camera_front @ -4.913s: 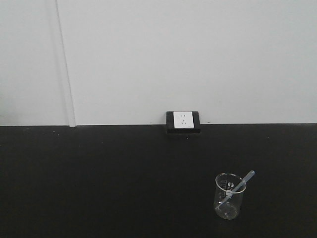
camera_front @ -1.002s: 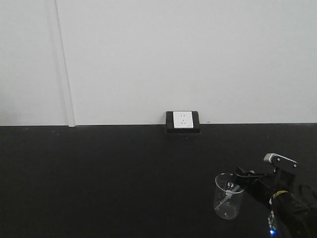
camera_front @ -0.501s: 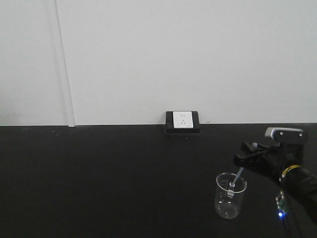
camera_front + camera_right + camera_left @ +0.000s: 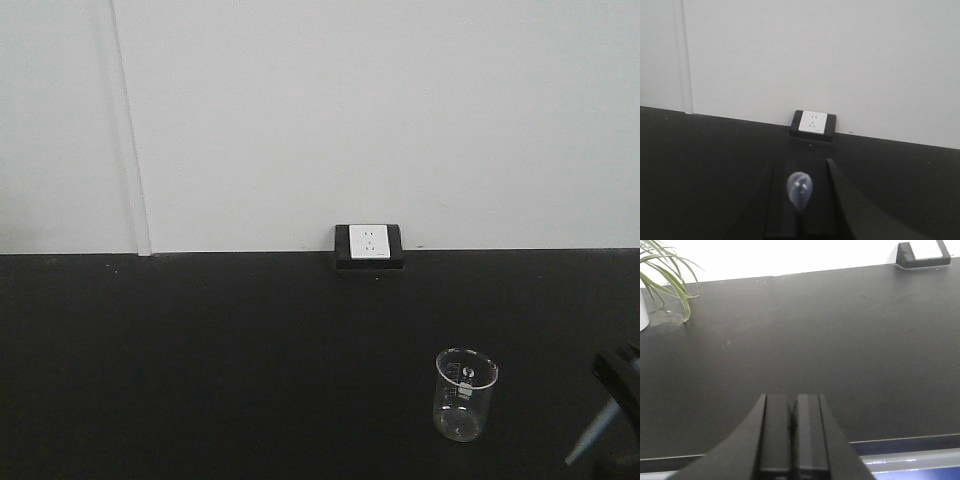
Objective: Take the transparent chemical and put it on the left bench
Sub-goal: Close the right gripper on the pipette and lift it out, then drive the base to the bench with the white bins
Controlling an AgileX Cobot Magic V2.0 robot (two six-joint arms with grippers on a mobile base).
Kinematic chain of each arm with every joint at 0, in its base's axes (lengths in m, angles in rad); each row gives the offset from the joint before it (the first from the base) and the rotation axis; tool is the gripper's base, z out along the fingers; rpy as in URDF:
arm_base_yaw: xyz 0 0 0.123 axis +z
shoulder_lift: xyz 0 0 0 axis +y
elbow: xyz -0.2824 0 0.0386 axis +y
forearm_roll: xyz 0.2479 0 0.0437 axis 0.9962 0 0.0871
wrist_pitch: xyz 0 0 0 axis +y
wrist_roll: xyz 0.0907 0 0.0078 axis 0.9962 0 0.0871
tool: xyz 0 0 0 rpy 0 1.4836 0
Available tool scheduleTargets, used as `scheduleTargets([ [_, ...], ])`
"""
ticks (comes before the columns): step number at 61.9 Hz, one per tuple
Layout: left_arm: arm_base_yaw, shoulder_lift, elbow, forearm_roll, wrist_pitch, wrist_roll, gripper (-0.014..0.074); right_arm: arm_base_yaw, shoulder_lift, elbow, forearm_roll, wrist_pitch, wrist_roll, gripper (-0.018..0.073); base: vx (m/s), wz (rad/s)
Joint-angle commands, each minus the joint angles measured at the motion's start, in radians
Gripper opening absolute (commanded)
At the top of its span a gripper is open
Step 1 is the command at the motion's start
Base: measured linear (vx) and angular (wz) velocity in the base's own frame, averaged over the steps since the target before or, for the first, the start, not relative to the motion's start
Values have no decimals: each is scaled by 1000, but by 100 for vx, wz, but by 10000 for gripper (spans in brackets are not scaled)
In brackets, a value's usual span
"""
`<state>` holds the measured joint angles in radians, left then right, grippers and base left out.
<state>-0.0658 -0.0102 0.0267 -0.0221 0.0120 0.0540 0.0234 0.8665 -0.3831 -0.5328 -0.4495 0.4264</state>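
Observation:
The transparent chemical is a thin clear bluish pipette. Its bulb (image 4: 800,190) sits between the shut fingers of my right gripper (image 4: 800,166) in the right wrist view. In the front view the pipette (image 4: 588,440) hangs tip-down from my right gripper (image 4: 622,372) at the far right edge, to the right of the clear glass beaker (image 4: 466,395), which has nothing in it. My left gripper (image 4: 792,399) is shut and empty above the black worktop. The left bench with white bins is out of view.
A white wall socket (image 4: 369,243) in a black housing sits at the back of this black worktop (image 4: 200,360); it also shows in the right wrist view (image 4: 813,122). A green plant (image 4: 665,275) stands at the far left in the left wrist view, and the worktop's front edge (image 4: 910,440) runs below.
My right gripper lifted the pipette out of the beaker and drew back to the lower right edge of the front view. The beaker stays in place.

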Motion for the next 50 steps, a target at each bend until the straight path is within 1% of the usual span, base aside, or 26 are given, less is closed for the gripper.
scheduleTargets([
  [1, -2, -19, 16, -1, -78, -8, -3, -6, -187, 55, -7, 46, -8, -4, 0, 0],
  [12, -2, -19, 16, -1, -78, -8, -3, -6, -499, 167, -7, 226, -4, -3, 0, 0],
  [15, -2, -19, 16, -1, -78, -8, -3, -6, -589, 186, -4, 279, 9, -1, 0, 0],
  [23, -2, -19, 16, -1, -78, -8, -3, -6, -739, 216, -3, 382, 65, -1, 0, 0],
  [24, -2, -19, 16, -1, -78, -8, -3, -6, -795, 227, -3, 414, 72, -1, 0, 0],
  [34, -2, -19, 16, -1, -78, -8, -3, -6, -846, 233, -3, 417, 72, 0, 0, 0],
  [50, -2, -19, 16, -1, -78, -8, -3, -6, -846, 233, -3, 417, 72, 0, 0, 0],
])
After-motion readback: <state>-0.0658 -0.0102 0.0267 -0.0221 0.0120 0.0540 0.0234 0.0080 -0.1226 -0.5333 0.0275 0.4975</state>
